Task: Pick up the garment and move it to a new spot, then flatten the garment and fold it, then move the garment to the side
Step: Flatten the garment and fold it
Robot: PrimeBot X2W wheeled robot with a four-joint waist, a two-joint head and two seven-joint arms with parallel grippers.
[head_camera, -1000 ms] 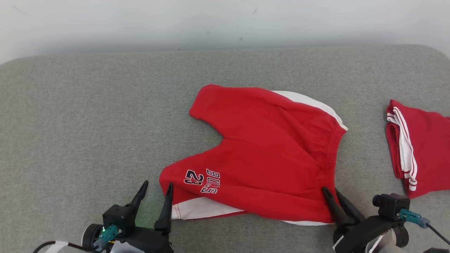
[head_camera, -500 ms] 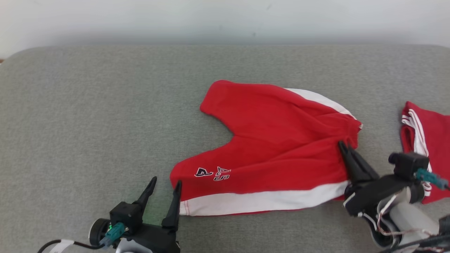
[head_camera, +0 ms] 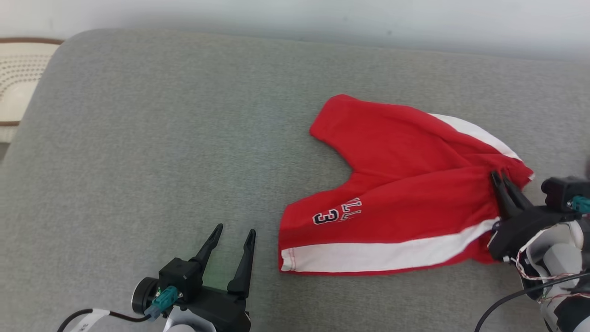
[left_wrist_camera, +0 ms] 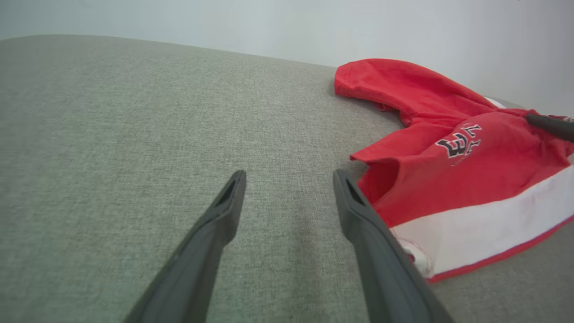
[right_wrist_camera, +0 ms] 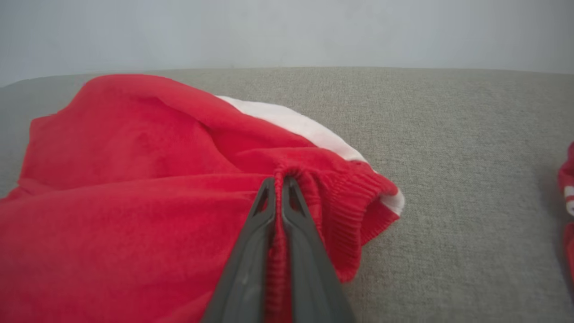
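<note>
The garment (head_camera: 405, 184) is a pair of red shorts with white side stripes and dark lettering, lying on the grey cushion right of centre. My right gripper (head_camera: 498, 175) is shut on its ribbed waistband, pinching a fold of red cloth (right_wrist_camera: 287, 179) between both fingers. The lower leg is folded so its white stripe (head_camera: 382, 253) faces up. My left gripper (head_camera: 234, 230) stands open at the lower left, a short way left of the leg hem, with nothing between its fingers (left_wrist_camera: 224, 211). The left wrist view has the shorts (left_wrist_camera: 453, 157) to the right of that gripper.
The grey fabric surface (head_camera: 161, 138) stretches wide to the left and behind the shorts. A second red cloth with white stripes (right_wrist_camera: 567, 197) lies at the right edge of the right wrist view. A pale woven object (head_camera: 18, 74) sits beyond the surface's far-left corner.
The right gripper shut on the near corner of the waistband and carried it away from me over the shorts, turning the white stripe up. The head camera turned left. The left gripper stayed open.
</note>
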